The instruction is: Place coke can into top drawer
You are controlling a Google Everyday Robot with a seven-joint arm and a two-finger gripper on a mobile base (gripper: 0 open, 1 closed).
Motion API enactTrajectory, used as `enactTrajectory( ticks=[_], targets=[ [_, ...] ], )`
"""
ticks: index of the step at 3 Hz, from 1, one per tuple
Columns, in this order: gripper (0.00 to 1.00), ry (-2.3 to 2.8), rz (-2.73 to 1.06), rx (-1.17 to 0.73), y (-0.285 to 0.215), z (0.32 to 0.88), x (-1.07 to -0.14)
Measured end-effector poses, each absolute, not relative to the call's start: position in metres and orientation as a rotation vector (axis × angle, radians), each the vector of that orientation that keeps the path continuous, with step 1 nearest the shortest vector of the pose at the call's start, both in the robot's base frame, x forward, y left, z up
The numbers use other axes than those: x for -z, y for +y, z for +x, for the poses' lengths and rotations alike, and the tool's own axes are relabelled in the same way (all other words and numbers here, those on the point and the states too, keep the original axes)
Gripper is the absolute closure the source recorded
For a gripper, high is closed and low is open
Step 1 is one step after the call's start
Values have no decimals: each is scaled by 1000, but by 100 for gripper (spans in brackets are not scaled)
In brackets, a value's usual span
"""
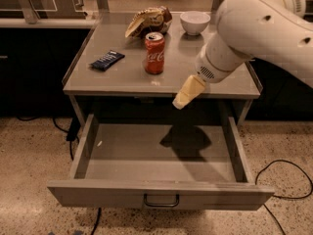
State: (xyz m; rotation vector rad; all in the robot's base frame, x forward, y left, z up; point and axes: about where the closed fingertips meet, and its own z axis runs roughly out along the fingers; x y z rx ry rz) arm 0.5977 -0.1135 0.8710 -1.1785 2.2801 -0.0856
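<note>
The red coke can (pixel 154 53) stands upright on the grey cabinet top (pixel 161 77), near the middle. The top drawer (pixel 159 168) is pulled fully open below it, with a dark loop handle (pixel 161 200) on its front panel, and nothing lies inside. My gripper (pixel 180 100) hangs from the large white arm (pixel 254 31) above the drawer's back edge, to the right of the can and lower than it, apart from it. It holds nothing that I can see.
A brown-and-tan snack bag (pixel 148 21) lies behind the can. A white bowl (pixel 194 22) sits at the back right. A dark blue bar wrapper (pixel 107 60) lies at the left. Cables (pixel 281 180) run over the speckled floor beside the cabinet.
</note>
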Motion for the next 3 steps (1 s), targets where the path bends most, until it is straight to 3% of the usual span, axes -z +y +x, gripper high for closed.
enactTrajectory(
  ticks=[2,3],
  targets=[
    [0,2105,-1017,-257,-89,637,-880],
    [0,2060,-985,-255,-84,646,-888]
  ],
)
